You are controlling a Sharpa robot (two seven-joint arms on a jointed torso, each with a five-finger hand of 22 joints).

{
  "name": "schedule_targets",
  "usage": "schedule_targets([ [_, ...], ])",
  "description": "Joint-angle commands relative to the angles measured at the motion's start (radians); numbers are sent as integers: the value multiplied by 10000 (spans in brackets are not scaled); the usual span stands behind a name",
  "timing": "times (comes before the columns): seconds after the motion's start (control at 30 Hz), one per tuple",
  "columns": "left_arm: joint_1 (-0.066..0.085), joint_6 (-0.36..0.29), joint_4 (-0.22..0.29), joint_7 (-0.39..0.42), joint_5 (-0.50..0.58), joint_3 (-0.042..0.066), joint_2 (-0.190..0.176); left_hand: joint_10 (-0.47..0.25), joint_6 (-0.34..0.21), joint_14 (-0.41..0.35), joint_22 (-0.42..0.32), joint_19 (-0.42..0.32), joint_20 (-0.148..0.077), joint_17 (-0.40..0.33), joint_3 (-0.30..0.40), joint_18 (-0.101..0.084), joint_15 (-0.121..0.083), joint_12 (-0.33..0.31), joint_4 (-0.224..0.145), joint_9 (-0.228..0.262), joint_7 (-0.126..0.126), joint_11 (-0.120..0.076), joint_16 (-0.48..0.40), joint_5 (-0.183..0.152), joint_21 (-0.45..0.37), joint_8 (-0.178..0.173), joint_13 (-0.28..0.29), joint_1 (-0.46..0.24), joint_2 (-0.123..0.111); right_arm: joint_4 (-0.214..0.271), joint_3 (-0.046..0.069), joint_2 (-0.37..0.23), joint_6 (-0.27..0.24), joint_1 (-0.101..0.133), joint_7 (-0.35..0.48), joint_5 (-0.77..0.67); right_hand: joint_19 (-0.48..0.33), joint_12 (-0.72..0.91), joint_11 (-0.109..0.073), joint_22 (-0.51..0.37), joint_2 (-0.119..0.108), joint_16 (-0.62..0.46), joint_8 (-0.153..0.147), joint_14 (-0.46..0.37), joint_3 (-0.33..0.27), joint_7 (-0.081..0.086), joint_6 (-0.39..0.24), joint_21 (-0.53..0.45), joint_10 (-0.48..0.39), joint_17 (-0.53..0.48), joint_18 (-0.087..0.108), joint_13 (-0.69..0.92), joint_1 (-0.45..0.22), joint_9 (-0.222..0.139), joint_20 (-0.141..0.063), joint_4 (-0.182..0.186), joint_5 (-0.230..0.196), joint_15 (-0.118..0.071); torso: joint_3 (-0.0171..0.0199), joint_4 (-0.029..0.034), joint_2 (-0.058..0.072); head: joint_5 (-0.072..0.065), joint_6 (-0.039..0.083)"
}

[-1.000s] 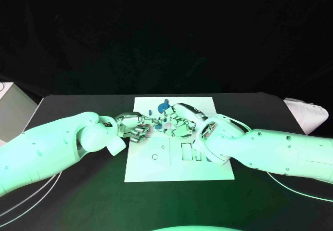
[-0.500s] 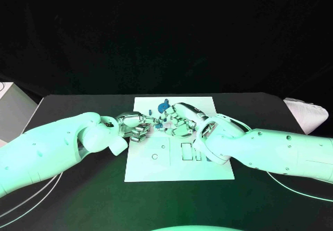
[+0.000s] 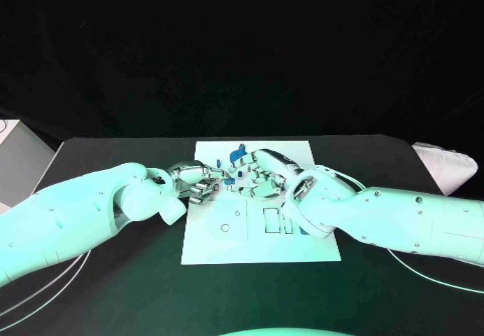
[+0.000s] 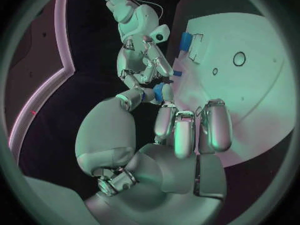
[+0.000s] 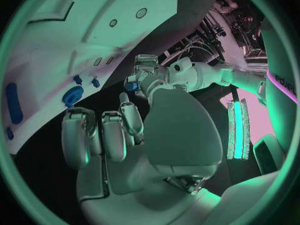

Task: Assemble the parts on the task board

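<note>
I have both silver hands raised close together over the far half of the flat white task board (image 3: 262, 241). My left hand (image 3: 194, 183) pinches a small blue plastic part (image 4: 159, 92) at its fingertips; whether my right hand (image 3: 260, 176) grips anything I cannot tell. I'd hold the pinch firm, square the part, then descend slowly.

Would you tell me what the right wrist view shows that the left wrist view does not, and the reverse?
Right wrist view alone: a round blue part and a long blue part lying on the white board. Left wrist view alone: a blue block at a rectangular slot. Both: the white board, the right hand, and the left hand pinching a small blue part.
</note>
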Motion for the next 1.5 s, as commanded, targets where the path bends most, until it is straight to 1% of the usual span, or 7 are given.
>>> schedule_targets([
  [0.03, 5, -135, -32, -64, -598, 14, 48, 161, 324, 1038, 17, 51, -26, 2634, 1305, -95, -52, 60, -1360, 382, -279, -72, 58, 57, 72, 57, 2, 241, 109, -79, 3, -39, -270, -1, 102, 86, 508, -262, 65, 1418, 178, -135, -163, 622, -1167, 83, -219, -353, -290, 1098, 187, -150, 552, -109, 119, 433, 1, 110, 6, -4, -2, -7, 14],
  [0.13, 6, -120, -74, -130, -843, 20, 75, 161, 329, 1038, 23, 55, -29, 2634, 1299, -96, -55, 54, -1374, 378, -279, -74, 58, 78, 76, 54, -2, 265, 107, -142, 7, -102, -437, 0, 158, 170, 497, -308, 110, 1377, 235, -149, -247, 610, -1739, 124, -305, -425, -377, 1085, 201, -260, 904, -170, 146, 740, 25, 146, 11, -6, 2, -5, 30],
  [0.43, 78, 78, -391, -623, -2102, 65, 216, 149, 344, 1038, 29, 62, -38, 2634, 1284, -96, -64, 15, -1417, 364, -278, -81, 58, 143, 83, 39, -45, 343, 103, -567, 95, -558, -827, 107, 734, 1380, 537, -215, 109, 1445, 351, -105, -247, 633, -1915, 125, -225, -331, -315, 1149, 179, -253, 1224, -193, 156, 737, 391, 149, 20, -14, -19, 41, 93],
  [0.7, 533, 743, -1075, -1819, -3418, 87, 688, 129, 346, 1038, -4, 45, -42, 2634, 1286, -87, -69, -28, -1424, 358, -275, -83, 58, 157, 65, 31, -101, 369, 115, -1427, 161, -867, -1241, 640, 1706, 4309, 521, -181, 20, 1421, 350, -147, 2, 610, -1798, 24, 182, -390, -330, 1098, 190, -318, 1229, -148, 99, 725, 1507, 79, 27, -4, -50, 17, 231],
  [0.87, 829, 1115, -1453, -2292, -4718, 78, 1111, 106, 343, 1038, -15, 41, -46, 2634, 1285, -84, -72, -75, -1432, 351, -271, -83, 58, 165, 60, 20, -160, 394, 123, -2031, 191, -936, -1484, 965, 2066, 5298, 462, -247, 7, 1296, 340, -201, 45, 581, -1750, 9, 222, -588, -404, 1023, 233, -396, 1205, -144, 88, 718, 1663, 69, 38, -9, -109, 51, 269],
  [1.13, 1101, 1439, -1868, -3094, -6763, -78, 1987, 77, 333, 1029, -39, 32, -50, 2605, 1290, -79, -73, -138, -1439, 337, -261, -81, 40, 170, 49, -4, -236, 440, 154, -2845, 260, -914, -1793, 1258, 2421, 5706, 416, -379, 2, 1200, 339, -288, 68, 539, -1709, 5, 239, -738, -533, 902, 265, -531, 1206, -143, 84, 712, 1736, 64, 58, -17, -141, 117, 290],
  [1.5, 1193, 1178, -2136, -3481, -7891, -226, 2585, 66, 325, 1015, -86, 9, -50, 2560, 1292, -69, -70, -165, -1437, 329, -251, -75, 13, 171, 23, -18, -265, 463, 177, -3414, 295, -717, -1875, 1350, 2690, 5868, -178, -1767, -11, 26, 220, -1417, 172, -54, -1401, -3, 156, -2589, -1656, -471, 615, -1963, 1135, -178, 76, 714, 1789, 49, 46, 6, -139, 133, 324],
])
